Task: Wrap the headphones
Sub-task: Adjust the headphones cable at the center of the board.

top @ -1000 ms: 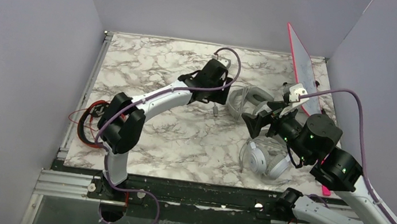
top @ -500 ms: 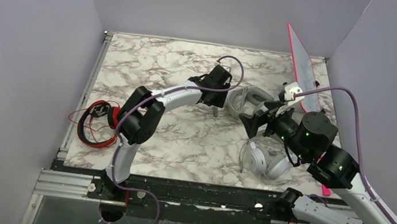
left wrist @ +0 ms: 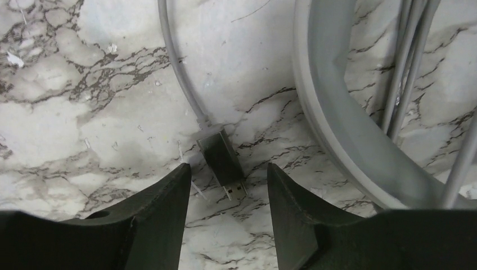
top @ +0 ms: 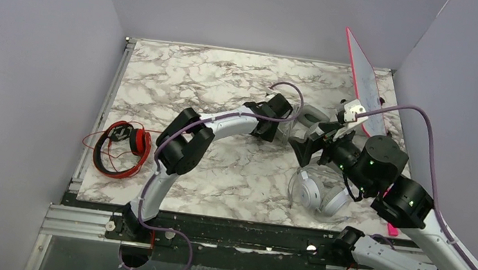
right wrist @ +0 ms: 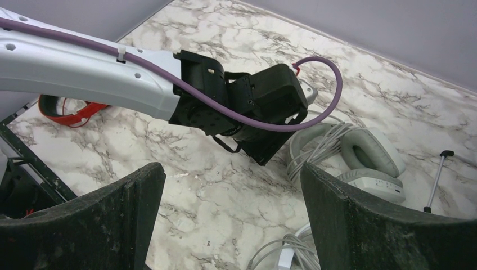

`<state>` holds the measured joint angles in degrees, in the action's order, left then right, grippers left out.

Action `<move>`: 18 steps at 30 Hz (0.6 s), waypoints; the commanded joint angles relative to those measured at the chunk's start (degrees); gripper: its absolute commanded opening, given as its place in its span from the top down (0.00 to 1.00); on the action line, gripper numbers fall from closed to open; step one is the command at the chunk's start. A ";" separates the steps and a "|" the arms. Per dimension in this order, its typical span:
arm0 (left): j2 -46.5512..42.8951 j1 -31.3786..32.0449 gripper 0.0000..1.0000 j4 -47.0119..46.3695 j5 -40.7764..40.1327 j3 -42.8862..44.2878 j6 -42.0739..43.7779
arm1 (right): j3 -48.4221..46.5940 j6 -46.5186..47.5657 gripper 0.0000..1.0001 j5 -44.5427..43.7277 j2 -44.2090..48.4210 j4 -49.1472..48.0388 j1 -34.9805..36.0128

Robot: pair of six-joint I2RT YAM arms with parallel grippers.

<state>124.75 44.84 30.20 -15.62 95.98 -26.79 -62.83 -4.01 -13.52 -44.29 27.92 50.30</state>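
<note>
A light grey headset (top: 309, 119) lies at the table's centre-right, its headband (left wrist: 337, 112) and wound cables (left wrist: 402, 62) showing in the left wrist view. Its thin grey cable (left wrist: 175, 62) ends in a dark USB plug (left wrist: 223, 163) flat on the marble. My left gripper (left wrist: 228, 171) is open, low over that plug, with a finger on each side and neither touching it. My right gripper (right wrist: 230, 174) hangs wide open above bare marble, between the grey headset (right wrist: 368, 154) and the white-silver headset (top: 316, 190). The red-and-black headset (top: 119, 149) lies at the left edge.
A clear board with a pink rim (top: 366, 82) leans at the back right corner. A thin rod with a black tip (right wrist: 437, 174) lies beside the grey headset. Purple-grey walls close in the table on three sides. The left arm (right wrist: 84, 67) stretches across the middle.
My left arm has lowered its gripper almost straight down to the grey headset's plug, and its jaws now straddle the plug. The right arm has barely shifted.
</note>
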 commanded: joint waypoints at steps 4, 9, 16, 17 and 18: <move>3.75 -0.10 0.55 1.97 -4.25 1.10 -0.81 | -1.67 0.01 0.05 0.74 1.69 -0.56 0.19; 4.77 -0.17 0.66 2.10 -5.02 1.05 0.10 | -1.60 -0.27 0.05 0.68 2.42 -0.25 0.14; 2.94 -0.28 0.92 3.08 -4.37 1.57 1.90 | -1.74 -0.30 0.05 0.27 2.89 0.22 0.16; 2.09 -0.24 0.96 3.29 -4.26 1.65 2.09 | -1.86 -0.21 0.05 0.18 2.85 0.21 0.16; 1.10 -0.26 0.99 3.52 -4.25 1.85 2.22 | -1.90 -0.23 0.05 0.16 2.99 0.25 0.20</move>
<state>126.76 44.95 30.06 -18.76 97.65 -26.28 -62.85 -4.03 -13.52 -42.19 28.01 50.30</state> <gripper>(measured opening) 0.105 0.951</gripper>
